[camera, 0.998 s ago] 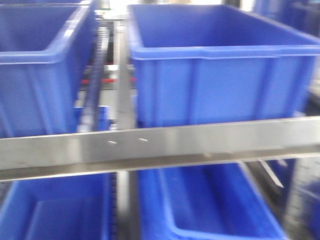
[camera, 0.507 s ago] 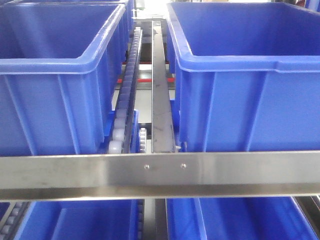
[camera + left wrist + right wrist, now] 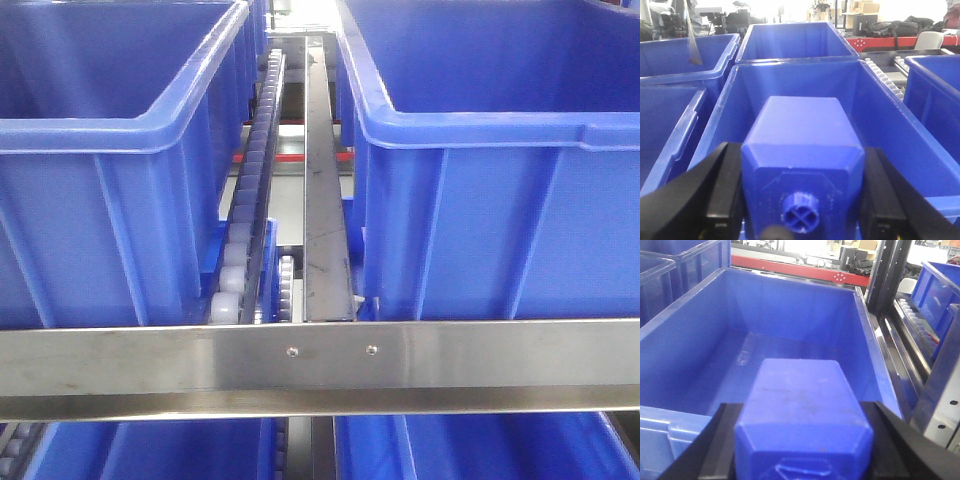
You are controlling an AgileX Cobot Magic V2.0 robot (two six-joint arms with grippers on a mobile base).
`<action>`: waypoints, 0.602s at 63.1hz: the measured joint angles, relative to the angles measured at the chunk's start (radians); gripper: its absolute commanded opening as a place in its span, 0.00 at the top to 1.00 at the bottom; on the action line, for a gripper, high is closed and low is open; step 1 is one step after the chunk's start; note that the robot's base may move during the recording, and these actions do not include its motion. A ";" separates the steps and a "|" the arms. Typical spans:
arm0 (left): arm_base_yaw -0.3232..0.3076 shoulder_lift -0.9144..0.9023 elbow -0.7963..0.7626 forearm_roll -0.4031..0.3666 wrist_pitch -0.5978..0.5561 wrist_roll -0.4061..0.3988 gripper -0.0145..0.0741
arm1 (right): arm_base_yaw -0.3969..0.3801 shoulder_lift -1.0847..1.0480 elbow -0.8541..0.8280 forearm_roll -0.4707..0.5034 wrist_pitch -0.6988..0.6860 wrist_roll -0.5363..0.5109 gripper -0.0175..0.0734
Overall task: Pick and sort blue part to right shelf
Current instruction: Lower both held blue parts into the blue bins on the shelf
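2 end effectors, left (image 3: 802,200) and right (image 3: 802,450), each pinching 1 blue part (image 3: 802,160) above shelf bins (image 3: 700,340).

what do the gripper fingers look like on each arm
Only the fingers show, in the wrist views. The left gripper has black fingers: flat inner pads with thicker angled bodies flaring outward toward the camera. The right gripper looks the same, with matte black fingers of like wedge shape. No cables, markings or labels are visible on either, and the arms themselves are out of frame.
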 measured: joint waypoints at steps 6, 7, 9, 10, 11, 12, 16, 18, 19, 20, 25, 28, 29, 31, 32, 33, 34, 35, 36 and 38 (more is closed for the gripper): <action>0.000 0.000 0.000 0.000 0.000 0.000 0.40 | 0.000 0.000 0.000 0.000 0.000 0.000 0.34; 0.000 0.000 0.000 0.000 0.000 0.000 0.40 | 0.000 0.000 0.000 0.000 0.000 0.000 0.34; 0.000 0.000 0.000 0.000 0.000 0.000 0.40 | 0.000 0.000 0.000 0.000 0.000 0.000 0.34; 0.000 0.000 0.000 0.000 0.000 0.000 0.40 | 0.000 0.000 0.000 0.000 0.000 0.000 0.34; 0.000 0.000 0.000 0.000 0.000 0.000 0.40 | 0.000 0.000 0.000 0.000 0.000 0.000 0.34; 0.000 0.000 0.000 0.000 0.000 0.000 0.40 | 0.000 0.000 0.000 0.000 0.000 0.000 0.34; 0.000 0.000 0.000 0.000 0.000 0.000 0.40 | 0.000 0.000 0.000 0.000 0.000 0.000 0.34; 0.000 0.000 0.000 0.000 0.000 0.000 0.40 | 0.000 0.000 0.000 0.000 0.000 0.000 0.34; 0.000 0.000 0.000 0.000 0.000 0.000 0.40 | 0.000 0.000 0.000 0.000 0.000 0.000 0.34; 0.000 0.000 0.000 0.000 0.000 0.000 0.40 | 0.000 0.000 0.000 0.000 0.000 0.000 0.34; 0.000 0.000 0.000 0.000 0.000 0.000 0.40 | 0.000 0.000 0.000 0.000 0.000 0.000 0.34; 0.000 0.000 0.000 0.000 0.000 0.000 0.40 | 0.000 0.000 0.000 0.000 0.000 0.000 0.34; 0.000 0.000 0.000 0.000 0.000 0.000 0.40 | 0.000 0.000 0.000 0.000 0.000 0.000 0.34; 0.000 0.000 0.000 0.000 0.000 0.000 0.40 | 0.000 0.000 0.000 0.000 0.000 0.000 0.34; 0.000 0.000 0.000 0.000 0.000 0.000 0.40 | 0.000 0.000 0.000 0.000 -0.002 0.000 0.34; 0.000 0.000 0.000 0.000 0.000 0.000 0.40 | 0.000 0.000 0.000 0.000 -0.004 0.000 0.34; 0.000 0.000 0.000 0.000 0.000 0.000 0.40 | 0.000 0.000 0.000 0.000 -0.006 0.000 0.34; 0.000 0.000 0.000 0.000 0.000 0.000 0.40 | 0.000 0.000 0.000 0.000 -0.006 0.000 0.34; 0.000 0.000 0.000 0.000 0.000 0.000 0.40 | 0.000 0.000 0.000 0.000 -0.008 0.000 0.34; 0.000 0.000 0.000 0.000 0.000 0.000 0.40 | 0.000 0.000 0.000 0.000 -0.010 0.000 0.34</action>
